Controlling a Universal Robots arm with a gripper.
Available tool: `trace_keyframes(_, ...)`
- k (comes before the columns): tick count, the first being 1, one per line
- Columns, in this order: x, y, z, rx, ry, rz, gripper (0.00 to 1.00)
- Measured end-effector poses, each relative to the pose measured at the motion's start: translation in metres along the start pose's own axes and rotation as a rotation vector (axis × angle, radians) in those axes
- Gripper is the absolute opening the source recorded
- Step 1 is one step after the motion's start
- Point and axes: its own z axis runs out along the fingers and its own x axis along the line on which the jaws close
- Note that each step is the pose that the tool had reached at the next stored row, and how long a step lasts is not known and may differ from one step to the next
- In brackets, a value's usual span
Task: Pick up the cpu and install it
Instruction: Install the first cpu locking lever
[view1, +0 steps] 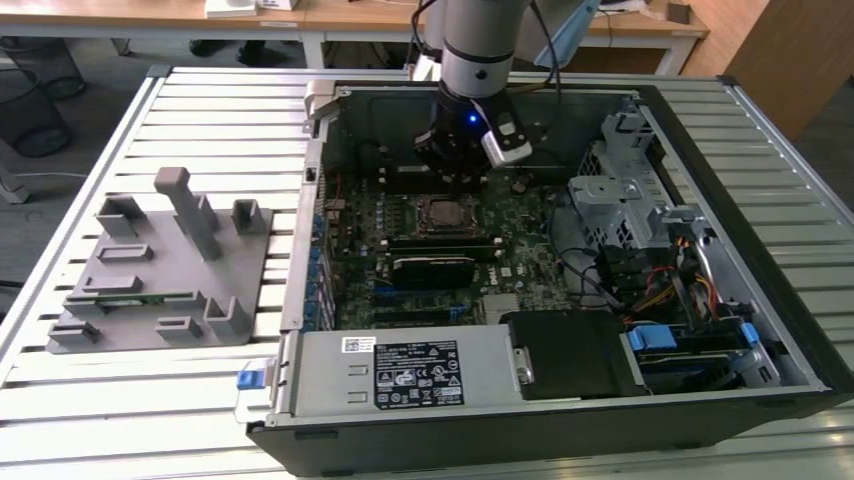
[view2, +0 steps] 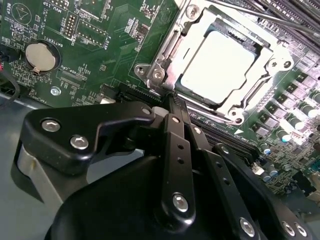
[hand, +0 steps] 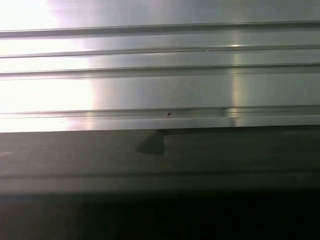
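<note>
In the exterior view, the grey robot arm reaches down into the open black computer case (view1: 787, 330) on the slatted metal table (view1: 200, 90), and its black gripper (view1: 451, 178) hangs just above the far part of the green motherboard (view1: 527, 225), close beyond the square black-framed socket (view1: 445, 215). A grey moulded parts tray (view1: 160, 270) lies well apart, at the exterior view's left of the case. In the second wrist view, the gripper (view2: 171, 97) shows its black fingers (view2: 176, 150) brought together into a narrow tip with nothing between them, that tip sitting just beside the near edge of the socket's silver metal frame (view2: 165, 55). The cpu (view2: 220, 67), a flat square chip with a shiny silver lid, lies flat inside that frame and looks level and seated in the socket. I judge the placing done; doing this well now means staying clear of the chip's lid and keeping the closed tip off the frame, so nothing nudges the chip askew. The first wrist view looks along pale ribbed metal slats (hand: 160, 65) with a dark band beneath.
</note>
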Motion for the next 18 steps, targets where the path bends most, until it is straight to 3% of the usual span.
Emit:
trace_keyframes(9,-0.0009,0.0001,0.0023,0.0029,0.0070,0.000,0.11)
trace_keyframes(10,-0.0010,0.0000,0.0023,0.0014,0.0081,0.000,0.11)
trace_keyframes(14,-0.0011,0.0000,0.0023,-0.0221,0.0098,-0.001,0.11)
trace_keyframes(18,-0.0010,0.0001,-0.0017,-0.0234,0.0098,0.000,0.11)
